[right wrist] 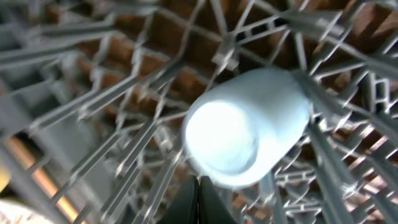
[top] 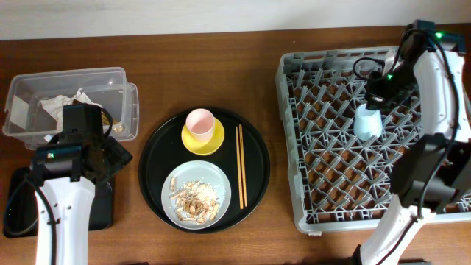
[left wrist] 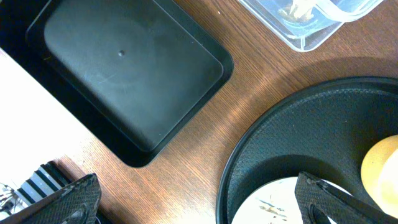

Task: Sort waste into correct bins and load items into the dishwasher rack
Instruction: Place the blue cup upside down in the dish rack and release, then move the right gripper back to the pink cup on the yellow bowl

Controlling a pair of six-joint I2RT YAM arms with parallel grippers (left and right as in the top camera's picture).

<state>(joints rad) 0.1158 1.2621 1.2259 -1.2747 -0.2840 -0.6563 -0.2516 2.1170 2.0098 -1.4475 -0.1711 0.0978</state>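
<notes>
The light blue cup [top: 368, 122] stands upside down in the grey dishwasher rack [top: 288, 132]. My right gripper [top: 383, 91] is above it. In the right wrist view its fingers [right wrist: 199, 194] are shut, tips against the cup [right wrist: 249, 124]. My left gripper [top: 118, 154] is open and empty, hanging over bare wood [left wrist: 199, 205] between the shallow black tray [left wrist: 124, 68] and the round tray. The pink cup [top: 199, 121] sits on the yellow saucer [top: 213, 141]. The grey plate [top: 176, 193] holds food scraps [top: 197, 199]. The chopsticks [top: 241, 165] lie beside it. White napkins [top: 62, 103] lie in the clear box [top: 73, 77].
The large round black tray [top: 254, 169] carries the saucer, plate and chopsticks. The shallow black tray [top: 18, 213] lies at the front left, partly under my left arm. The clear box corner [left wrist: 298, 31] shows in the left wrist view. The rack lattice [right wrist: 93, 112] fills the right wrist view.
</notes>
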